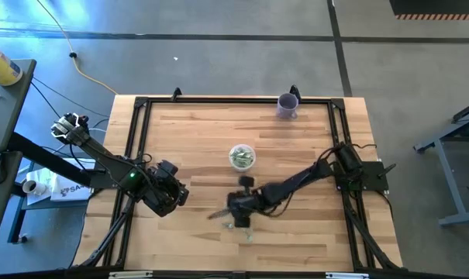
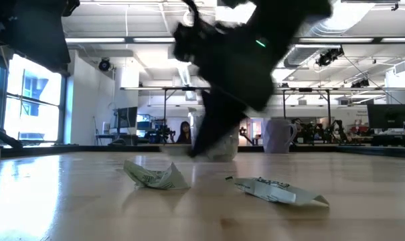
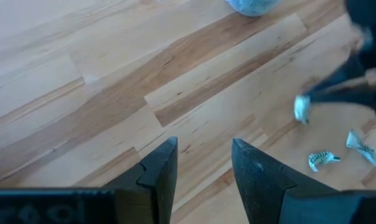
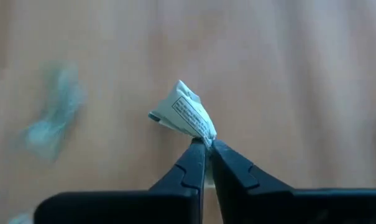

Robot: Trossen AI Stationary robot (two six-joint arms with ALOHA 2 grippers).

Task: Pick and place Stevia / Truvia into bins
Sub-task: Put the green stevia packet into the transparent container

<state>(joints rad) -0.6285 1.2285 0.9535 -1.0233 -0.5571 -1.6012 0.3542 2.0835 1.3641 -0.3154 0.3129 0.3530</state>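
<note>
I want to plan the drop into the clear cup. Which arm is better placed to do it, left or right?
Right. The right gripper is already shut on a packet, a short way from the clear cup. The left gripper is open, holds nothing and waits at the table's left side.

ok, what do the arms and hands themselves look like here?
Both arms are dark, jointed segments with black cables along them. The left arm shows a small green light near its wrist. Left hand: two black, wedge-shaped fingers. Right hand: two black fingers tapering to narrow tips.
</note>
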